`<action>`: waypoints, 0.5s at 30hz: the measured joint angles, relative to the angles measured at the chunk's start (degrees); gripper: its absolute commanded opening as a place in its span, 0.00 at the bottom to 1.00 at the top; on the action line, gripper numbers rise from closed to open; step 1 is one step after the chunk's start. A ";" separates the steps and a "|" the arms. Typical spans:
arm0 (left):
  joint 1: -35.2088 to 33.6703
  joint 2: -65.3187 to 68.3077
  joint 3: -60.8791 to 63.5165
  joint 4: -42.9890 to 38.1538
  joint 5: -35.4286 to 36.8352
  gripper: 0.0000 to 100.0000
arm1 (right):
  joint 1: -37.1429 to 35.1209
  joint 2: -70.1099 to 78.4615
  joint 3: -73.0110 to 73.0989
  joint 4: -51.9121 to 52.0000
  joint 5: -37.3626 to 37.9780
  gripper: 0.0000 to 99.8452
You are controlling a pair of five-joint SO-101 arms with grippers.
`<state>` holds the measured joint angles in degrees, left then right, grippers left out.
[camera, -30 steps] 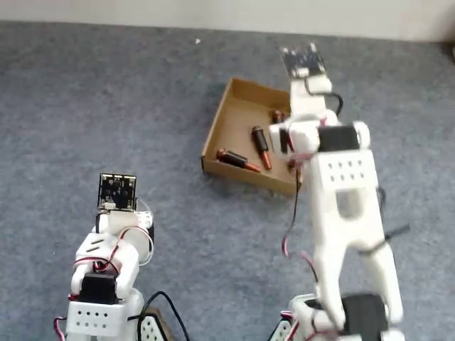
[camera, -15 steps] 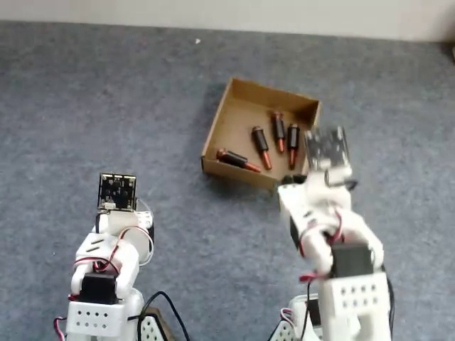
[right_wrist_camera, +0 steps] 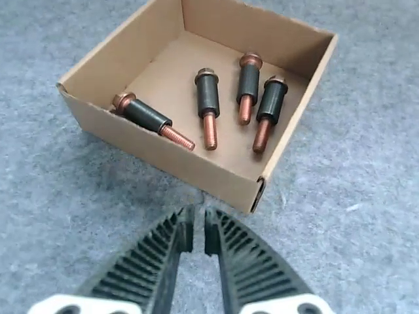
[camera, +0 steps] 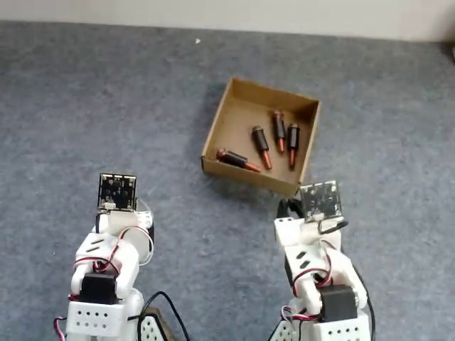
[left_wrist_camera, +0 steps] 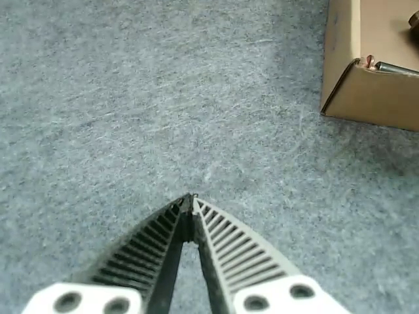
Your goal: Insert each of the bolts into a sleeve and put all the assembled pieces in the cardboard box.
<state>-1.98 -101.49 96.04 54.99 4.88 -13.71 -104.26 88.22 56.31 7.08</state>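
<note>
left gripper (left_wrist_camera: 192, 204): closed tip to tip, holding nothing, over grey bench (camera: 106, 92) by its front edge | right gripper (right_wrist_camera: 198, 224): almost closed, slim gap, holding nothing, just short of cardboard box (camera: 215, 129) | four bolts (right_wrist_camera: 209, 132) in black sleeves (right_wrist_camera: 208, 93): lying inside box, toward bench's far edge

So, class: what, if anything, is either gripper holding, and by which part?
Nothing is held: the black ribbed left gripper and right gripper are both empty.
</note>
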 measured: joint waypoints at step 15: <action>0.00 0.00 0.00 0.00 0.00 0.01 | 0.00 -0.35 7.38 0.18 0.00 0.02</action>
<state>-1.98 -101.49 96.04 54.99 4.88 -13.71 -104.62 95.60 56.48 7.08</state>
